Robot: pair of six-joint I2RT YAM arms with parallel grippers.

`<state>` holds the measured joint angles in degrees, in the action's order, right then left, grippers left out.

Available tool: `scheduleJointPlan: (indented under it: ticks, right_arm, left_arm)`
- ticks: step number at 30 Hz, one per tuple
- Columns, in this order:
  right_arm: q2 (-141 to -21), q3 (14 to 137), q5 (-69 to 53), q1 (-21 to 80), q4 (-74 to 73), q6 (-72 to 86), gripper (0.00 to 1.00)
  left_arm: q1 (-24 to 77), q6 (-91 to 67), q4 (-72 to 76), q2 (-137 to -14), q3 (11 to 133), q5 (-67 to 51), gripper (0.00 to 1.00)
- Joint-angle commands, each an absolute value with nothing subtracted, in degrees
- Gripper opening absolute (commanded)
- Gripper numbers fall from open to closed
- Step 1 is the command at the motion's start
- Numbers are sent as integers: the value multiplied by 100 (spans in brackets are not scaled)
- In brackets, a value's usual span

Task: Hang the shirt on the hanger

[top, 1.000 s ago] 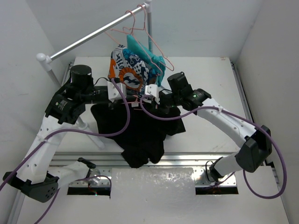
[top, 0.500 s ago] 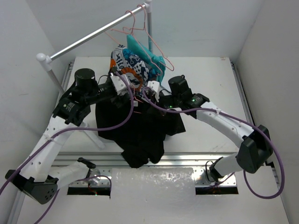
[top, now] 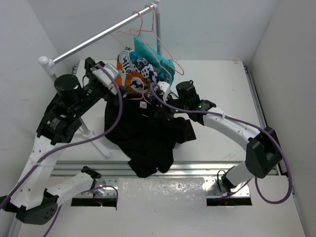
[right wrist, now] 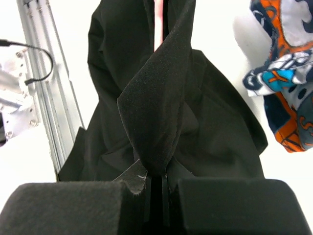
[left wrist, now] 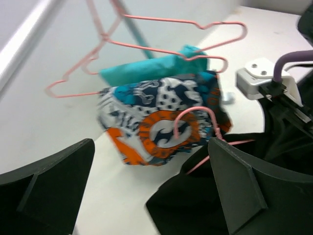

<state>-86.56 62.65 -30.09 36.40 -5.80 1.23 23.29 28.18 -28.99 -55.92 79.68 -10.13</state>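
Top external view: the black shirt sprawls across the middle of the table, top end just beside the patterned garment. The pink hanger has its hook poking out of the shirt's top. My right gripper is pinching a shirt fold, and my left gripper is spread wide, holding nothing.

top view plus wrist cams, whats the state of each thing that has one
shirt, bunched up, one fold pinched
hanger, hook out, frame mostly under the shirt
left gripper, open, empty
right gripper, shut on the shirt
patterned garment, hanging below the rail
teal garment, hanging beside it
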Motion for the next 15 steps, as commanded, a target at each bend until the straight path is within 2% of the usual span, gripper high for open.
scheduleJointPlan:
  ticks: [1,7,15]
  right_arm:
    - [-8648,6732,-2735,3612,-140,518,0]
    - [-8911,7882,-2277,3612,-720,799,0]
    - [-9694,9552,-1670,3612,-773,1379,0]
  left_arm:
    - [2373,2828,-3214,-5169,8288,-229,99]
    - [2373,3760,-4577,-4360,7209,-712,99]
    - [2373,3858,-4896,-3525,5424,-1098,100]
